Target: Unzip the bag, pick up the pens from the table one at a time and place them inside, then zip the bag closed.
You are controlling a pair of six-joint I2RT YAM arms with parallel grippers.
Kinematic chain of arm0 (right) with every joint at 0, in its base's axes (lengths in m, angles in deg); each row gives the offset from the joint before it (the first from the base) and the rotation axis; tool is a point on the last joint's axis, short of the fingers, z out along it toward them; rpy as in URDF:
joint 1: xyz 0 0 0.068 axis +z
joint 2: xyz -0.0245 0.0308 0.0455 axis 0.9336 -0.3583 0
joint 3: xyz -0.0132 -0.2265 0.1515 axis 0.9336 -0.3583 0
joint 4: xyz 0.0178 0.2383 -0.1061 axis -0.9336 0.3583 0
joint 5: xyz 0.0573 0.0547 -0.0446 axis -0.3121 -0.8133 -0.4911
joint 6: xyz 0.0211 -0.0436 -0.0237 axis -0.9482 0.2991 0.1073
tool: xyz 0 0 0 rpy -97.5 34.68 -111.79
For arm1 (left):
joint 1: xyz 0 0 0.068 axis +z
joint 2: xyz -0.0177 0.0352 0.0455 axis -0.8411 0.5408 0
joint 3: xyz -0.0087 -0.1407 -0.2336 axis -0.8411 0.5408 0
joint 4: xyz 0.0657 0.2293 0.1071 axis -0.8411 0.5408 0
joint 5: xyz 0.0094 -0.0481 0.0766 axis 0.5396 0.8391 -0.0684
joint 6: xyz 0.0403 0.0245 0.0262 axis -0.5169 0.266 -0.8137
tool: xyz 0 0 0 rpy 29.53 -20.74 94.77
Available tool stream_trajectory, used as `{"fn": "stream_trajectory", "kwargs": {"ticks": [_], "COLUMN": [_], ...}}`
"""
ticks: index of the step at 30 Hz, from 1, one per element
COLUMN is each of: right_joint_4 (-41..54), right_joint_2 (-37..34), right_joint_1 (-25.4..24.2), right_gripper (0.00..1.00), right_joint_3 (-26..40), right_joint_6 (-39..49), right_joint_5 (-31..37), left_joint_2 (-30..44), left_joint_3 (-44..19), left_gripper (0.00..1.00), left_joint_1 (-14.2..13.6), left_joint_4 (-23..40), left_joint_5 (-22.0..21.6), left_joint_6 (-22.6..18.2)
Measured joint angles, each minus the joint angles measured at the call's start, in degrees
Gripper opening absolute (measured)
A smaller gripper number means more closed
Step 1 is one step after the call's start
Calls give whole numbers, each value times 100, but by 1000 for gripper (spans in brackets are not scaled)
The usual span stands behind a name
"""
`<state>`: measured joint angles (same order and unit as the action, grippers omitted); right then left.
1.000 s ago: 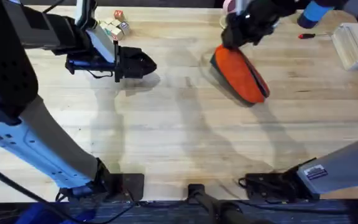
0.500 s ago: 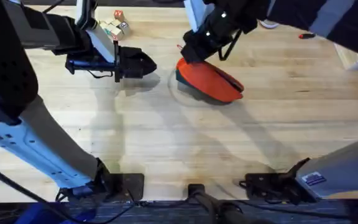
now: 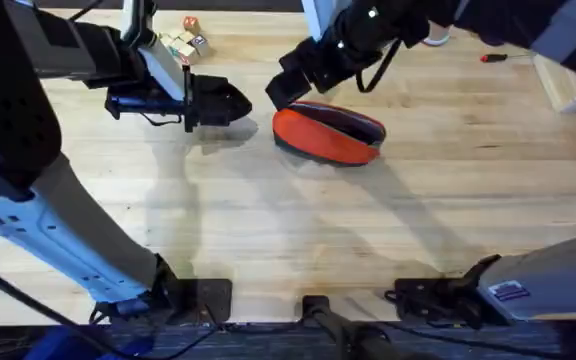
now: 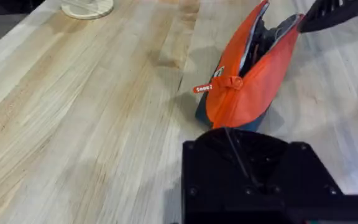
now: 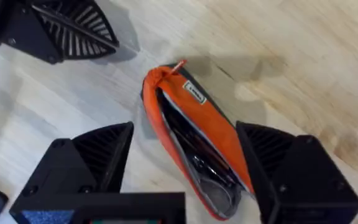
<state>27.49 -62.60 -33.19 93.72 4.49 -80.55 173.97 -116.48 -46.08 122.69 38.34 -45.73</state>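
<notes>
The orange bag [image 3: 328, 137] lies crosswise on the table [image 3: 268, 230], a little behind its middle. Its zipper is open, with the pull [image 4: 232, 81] at the end that faces my left gripper. Slim dark pens [image 5: 205, 163] show inside the opening. My right gripper [image 3: 283, 90] hangs open over the bag's left end. In the right wrist view, the right gripper [image 5: 185, 134] has a finger on each side of the bag [image 5: 194, 115]. My left gripper [image 3: 243, 101] is shut and holds nothing, just left of the bag and pointing at it.
Small wooden blocks [image 3: 184, 40] sit at the back left. A red-handled screwdriver [image 3: 492, 57] lies at the back right, with a pale box [image 3: 571, 85] at the right edge. A round pale disc [image 4: 87, 7] lies farther off in the left wrist view.
The right gripper moved left across the back of the table. The bag came with it and swung from a diagonal to lying crosswise. The left arm stayed still.
</notes>
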Motion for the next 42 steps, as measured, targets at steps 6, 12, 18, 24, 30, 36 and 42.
{"fn": "stream_trajectory", "kwargs": {"ticks": [6,12,18,24,30,36,42], "right_joint_4": [75,77,95,99,46,-216,-435], "right_joint_2": [385,710,714,714,714,551,225], "right_joint_1": [-15,-15,-15,-15,-15,-15,-15], "right_gripper": [997,997,997,997,997,997,996], "right_joint_3": [0,8,9,9,9,13,13], "right_joint_6": [-46,-46,-79,-114,-137,-157,-173], "right_joint_5": [20,20,-40,-694,-1024,-1225,-1394], "left_joint_2": [0,0,0,-2,0,-1,0], "left_joint_3": [0,0,0,0,0,0,0], "left_gripper": [469,991,993,993,993,994,994], "left_joint_1": [0,0,0,0,0,0,0], "left_joint_4": [2,0,0,28,26,26,26], "left_joint_5": [-2,4,111,173,216,221,232], "left_joint_6": [2,26,24,24,24,24,24]}}
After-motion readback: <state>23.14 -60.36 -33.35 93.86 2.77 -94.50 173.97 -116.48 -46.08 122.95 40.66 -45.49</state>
